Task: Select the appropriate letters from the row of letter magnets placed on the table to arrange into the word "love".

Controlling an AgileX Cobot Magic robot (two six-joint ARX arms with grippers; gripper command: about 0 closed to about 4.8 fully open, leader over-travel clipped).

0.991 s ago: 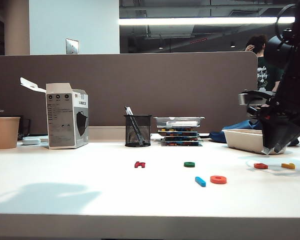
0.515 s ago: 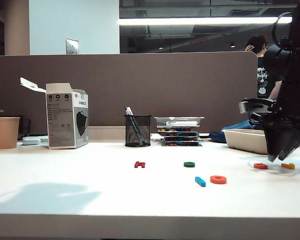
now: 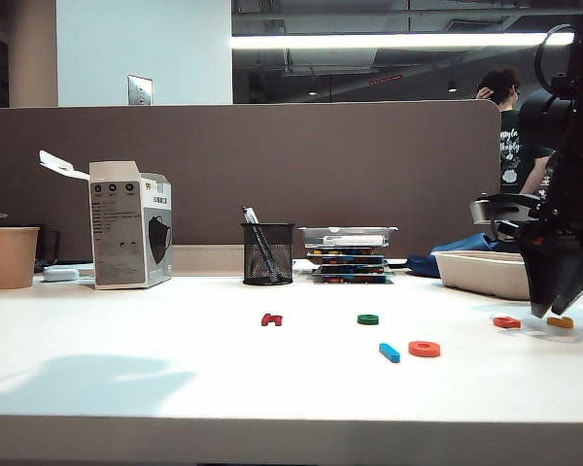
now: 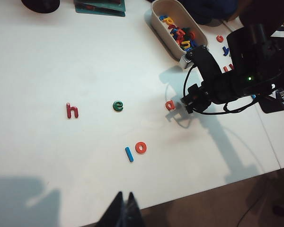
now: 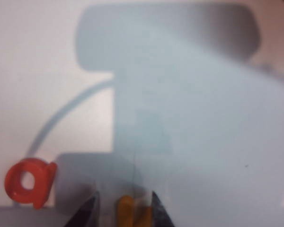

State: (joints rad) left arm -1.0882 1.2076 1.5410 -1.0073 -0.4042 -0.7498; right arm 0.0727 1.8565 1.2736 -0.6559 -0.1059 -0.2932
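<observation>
The letter magnets lie on the white table [image 3: 126, 340]. A dark red h [image 3: 271, 318] and a green e [image 3: 368, 318] sit in the back row, with a red-orange a [image 3: 506, 321] and a yellow angled letter [image 3: 561, 321] to their right. Nearer the front, a blue bar [image 3: 390, 352] lies beside an orange ring [image 3: 425, 349]. My right gripper [image 3: 549, 311] points down, open, just over the yellow letter [image 5: 132, 210], one finger on each side, with gaps. My left gripper [image 4: 124, 196] is shut and empty, high over the front edge.
A white tray [image 3: 481, 272] of spare letters stands behind the right gripper. Along the back sit a mesh pen cup [image 3: 268, 253], stacked letter boxes [image 3: 348, 254], a mask box [image 3: 128, 224] and a paper cup [image 3: 12, 256]. The right arm [image 4: 227, 80] hides the yellow letter in the left wrist view.
My right gripper has moved right and down, from between the red-orange a and the yellow letter to over the yellow letter. No letter has moved, and the left arm is still.
</observation>
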